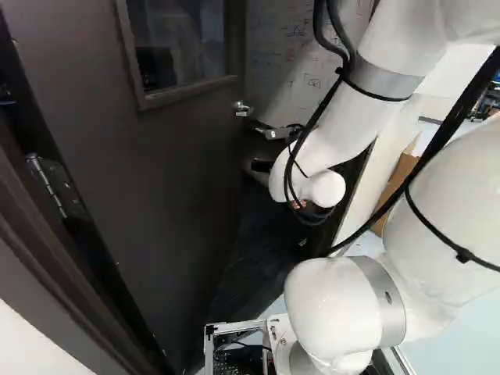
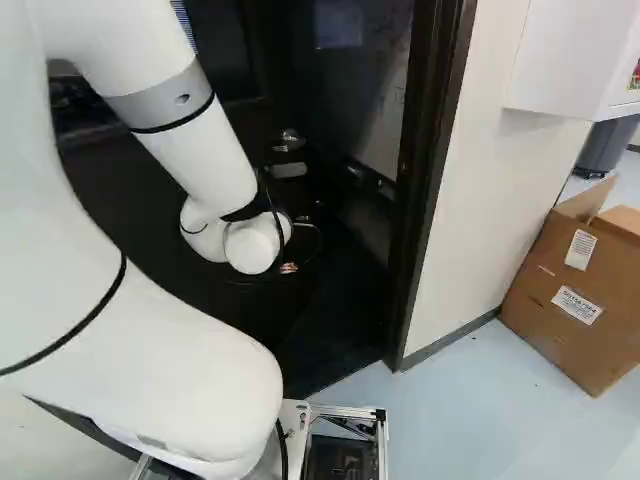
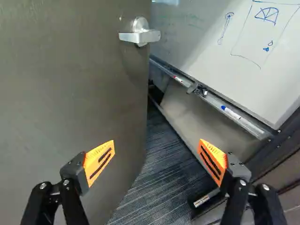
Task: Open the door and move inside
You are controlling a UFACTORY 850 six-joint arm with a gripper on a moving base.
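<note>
Left base view: The door (image 1: pixel 164 180) stands open, filling the left and middle of this view. Its window (image 1: pixel 176 39) is set in the upper panel, and a metal hinge (image 1: pixel 55 186) shows at the opposite side from the lever handle (image 1: pixel 243 108). The arm (image 1: pixel 344 141) reaches in from the right, bringing the tool (image 1: pixel 259 148) near the handle side of the door. A whiteboard (image 1: pixel 289 70) with pen marks is visible past the door edge.

Right base view: The arm extends from the left toward the dark doorway. The lever handle appears above the wrist joint of the arm. The dark door frame (image 2: pixel 432 180) borders the opening; a pale wall (image 2: pixel 500 170) adjoins it. An open-flapped cardboard box (image 2: pixel 570 300) rests on the light floor (image 2: pixel 460 420) beside the wall, with a grey bin (image 2: pixel 606 145) behind it.

Wrist view: The tool (image 3: pixel 157 144) is set wide, with nothing held between its orange pads (image 3: pixel 99 161). One finger is in front of the door face; the other is in front of the lower wall beneath the whiteboard. The handle lies ahead of the tool, apart from both fingers. Markers (image 3: pixel 230 112) rest on the whiteboard's tray (image 3: pixel 253 129). Dark striped carpet (image 3: pixel 157 187) lies between door and wall.
</note>
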